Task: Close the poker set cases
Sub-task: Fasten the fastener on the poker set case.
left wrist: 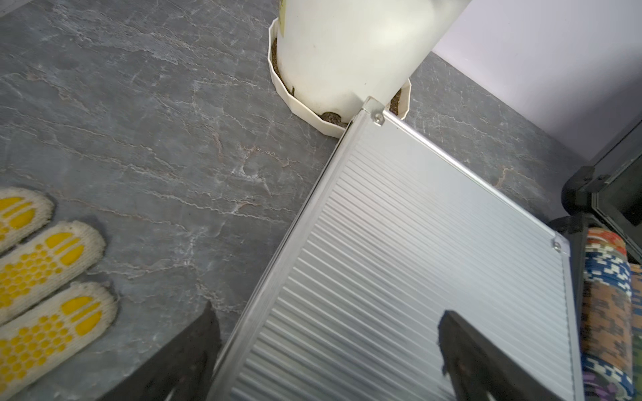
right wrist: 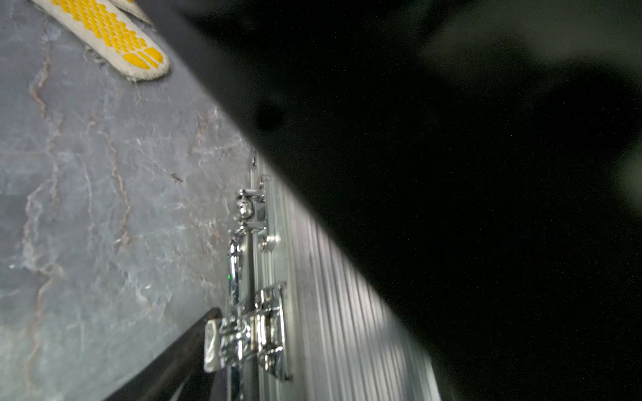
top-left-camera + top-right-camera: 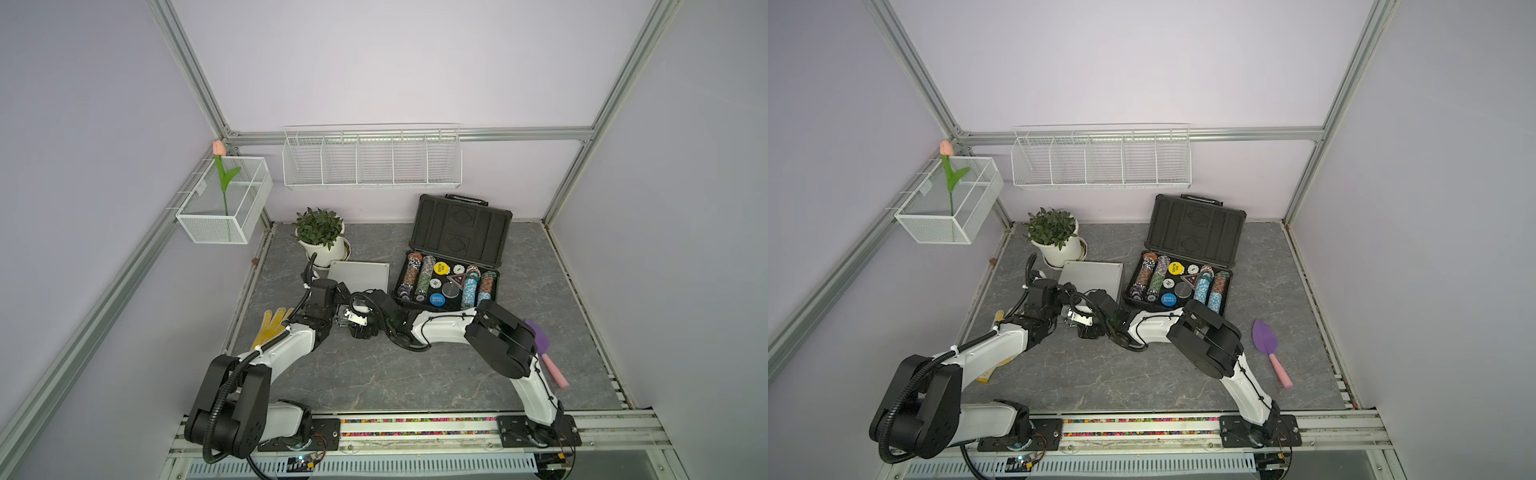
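Grey stone surface holds your silver case, shut, touching the plant pot. Beside it the dark case stands open; chips read "BIG BLIND" and "SMALL BLIND". A yellow glove and purple trowel lie near. Both arms bend over the silver case's front. Your left fingers spread wide, holding nothing; the right ones are open too.
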Motion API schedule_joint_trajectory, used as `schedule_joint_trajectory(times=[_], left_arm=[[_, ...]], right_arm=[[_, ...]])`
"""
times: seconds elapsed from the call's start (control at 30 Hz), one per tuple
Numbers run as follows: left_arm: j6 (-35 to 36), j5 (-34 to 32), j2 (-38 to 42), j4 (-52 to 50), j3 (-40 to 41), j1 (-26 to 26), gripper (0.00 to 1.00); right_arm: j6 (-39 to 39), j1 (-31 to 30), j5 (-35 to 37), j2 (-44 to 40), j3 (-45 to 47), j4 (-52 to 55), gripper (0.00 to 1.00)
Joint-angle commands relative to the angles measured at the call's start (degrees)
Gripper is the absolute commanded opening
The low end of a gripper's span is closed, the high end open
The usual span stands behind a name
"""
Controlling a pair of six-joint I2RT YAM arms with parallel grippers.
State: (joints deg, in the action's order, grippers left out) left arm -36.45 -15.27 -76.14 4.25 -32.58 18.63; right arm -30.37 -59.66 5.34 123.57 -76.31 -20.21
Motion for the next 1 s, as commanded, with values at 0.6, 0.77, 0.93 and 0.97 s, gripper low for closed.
schedule_joint_trajectory(times=[0.6,0.77,0.93,0.97], left_arm=[[-1.93,6.10,-8.93,-11.36,-4.87,-6.05,1.00],[-2.94,7.29,-9.96,-11.36,-4.39,-5.98,1.00],[-3.73,8.23,-10.61,-9.71,-3.55,-6.07,1.00],[-3.73,8.34,-10.64,-9.54,-3.51,-6.06,1.00]], right_arm=[[3.06,-0.79,2.76,1.77,-2.14,0.94,0.93],[3.12,-1.47,7.11,3.35,-4.17,1.17,0.93],[2.69,-1.75,10.04,3.99,-4.60,1.05,0.92],[2.44,-1.76,10.49,4.09,-4.56,0.98,0.91]])
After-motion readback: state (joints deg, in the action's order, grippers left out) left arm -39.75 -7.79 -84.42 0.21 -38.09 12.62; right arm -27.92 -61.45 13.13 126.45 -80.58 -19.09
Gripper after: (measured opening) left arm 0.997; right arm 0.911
